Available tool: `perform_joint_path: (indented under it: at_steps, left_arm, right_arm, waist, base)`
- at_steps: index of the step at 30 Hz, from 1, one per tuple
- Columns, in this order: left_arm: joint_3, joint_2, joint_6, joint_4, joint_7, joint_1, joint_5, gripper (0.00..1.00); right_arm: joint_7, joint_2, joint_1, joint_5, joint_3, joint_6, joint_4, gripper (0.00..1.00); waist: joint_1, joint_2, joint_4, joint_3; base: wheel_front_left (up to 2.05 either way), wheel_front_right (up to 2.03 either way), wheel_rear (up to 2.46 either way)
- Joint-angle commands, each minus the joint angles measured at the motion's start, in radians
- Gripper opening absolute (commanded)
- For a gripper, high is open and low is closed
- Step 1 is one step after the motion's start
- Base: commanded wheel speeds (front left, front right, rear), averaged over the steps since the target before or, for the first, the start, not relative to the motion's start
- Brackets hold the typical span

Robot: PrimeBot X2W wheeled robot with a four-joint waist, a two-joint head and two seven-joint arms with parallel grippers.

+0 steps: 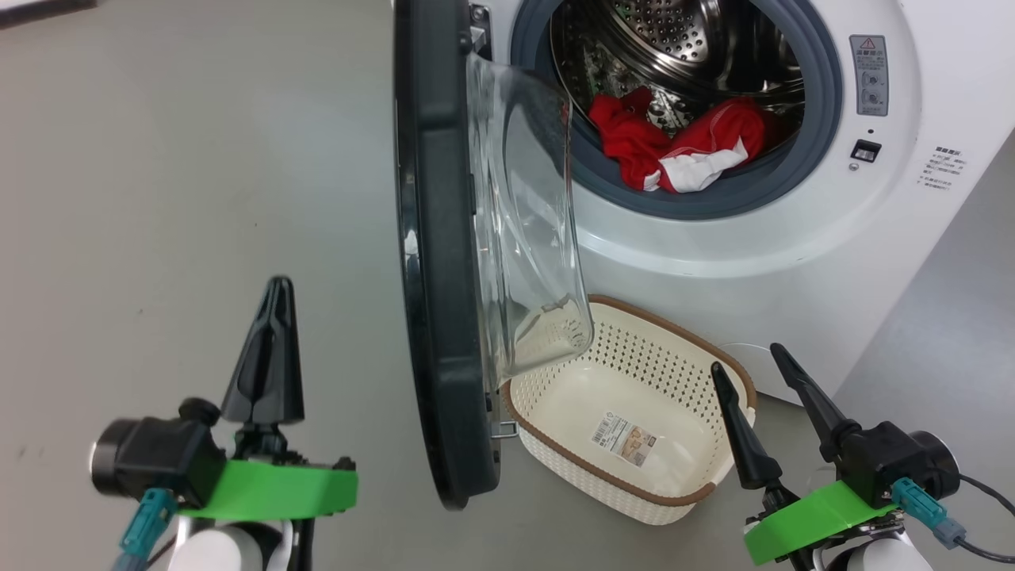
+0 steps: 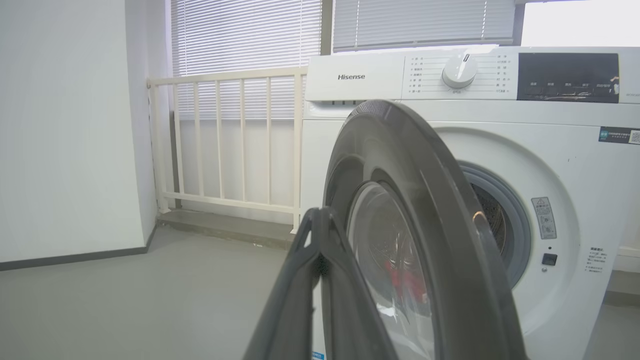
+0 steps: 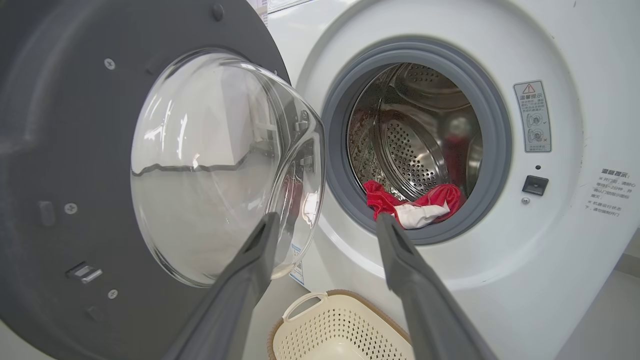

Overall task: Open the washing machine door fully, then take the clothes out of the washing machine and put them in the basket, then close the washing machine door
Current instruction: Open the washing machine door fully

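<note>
Left gripper (image 1: 279, 289): jaws shut tight, holding nothing. It hovers over the bare floor (image 1: 158, 198), fingers pointing ahead.

Right gripper (image 1: 747, 358): jaws spread wide, empty. The basket (image 1: 571, 404) sits on the floor just ahead of it and to its left, nothing inside but a sticker.

The washing machine door (image 1: 436, 277) stands between the two grippers, edge-on in the head view and roughly square to the machine front, so only partly open by my reading. Its black outer face is to the right of the left gripper, near but not touching. Its glass bowl (image 1: 523, 222) bulges toward the right gripper's side and overhangs the basket's far-left corner.

Farthest: the clothes (image 1: 674, 147), a red-and-white heap at the bottom front of the steel drum (image 1: 674, 40) of the washing machine (image 1: 714, 254). They lie ahead of and above the right gripper, slightly to its left. The heap's long axis runs across the drum mouth, crosswise to the fingers.

Judgement: the door has to swing farther toward the left gripper's side. The right gripper faces the inner side, so a push from there looks more direct. It is also the nearer arm to the clothes.
</note>
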Motion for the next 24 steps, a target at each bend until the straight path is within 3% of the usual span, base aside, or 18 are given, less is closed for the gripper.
perform_joint_path:
  at_steps: [1, 8, 14, 24]
  left_arm:
    - [0.028, 0.017, -0.006, -0.041, -0.005, -0.044, 0.01, 0.0]
    - [-0.038, 0.012, -0.012, -0.178, 0.016, -0.069, 0.011, 0.0]
    - [-0.174, 0.006, -0.032, -0.256, 0.075, -0.052, 0.006, 0.0]
    - [-0.32, 0.002, -0.031, -0.186, 0.164, -0.034, -0.061, 0.0]
  right_arm:
    - [-0.006, 0.002, -0.027, -0.011, 0.023, 0.004, -0.022, 1.0]
    - [-0.006, 0.002, -0.031, -0.012, 0.039, 0.004, -0.02, 1.0]
    - [-0.006, 0.002, -0.038, -0.014, 0.045, 0.004, -0.021, 1.0]
    - [-0.006, 0.002, -0.056, -0.015, 0.052, 0.004, -0.021, 1.0]
  waist:
    - [0.0, -0.0001, -0.002, 0.0]
    - [0.0, -0.0001, -0.019, 0.005]
    - [0.0, -0.0001, -0.027, 0.014]
    - [0.0, -0.0001, -0.041, 0.032]
  base:
    - [0.0, 0.0, 0.0]
    - [0.0, 0.0, 0.0]
    - [0.0, 0.0, 0.0]
    - [0.0, 0.0, 0.0]
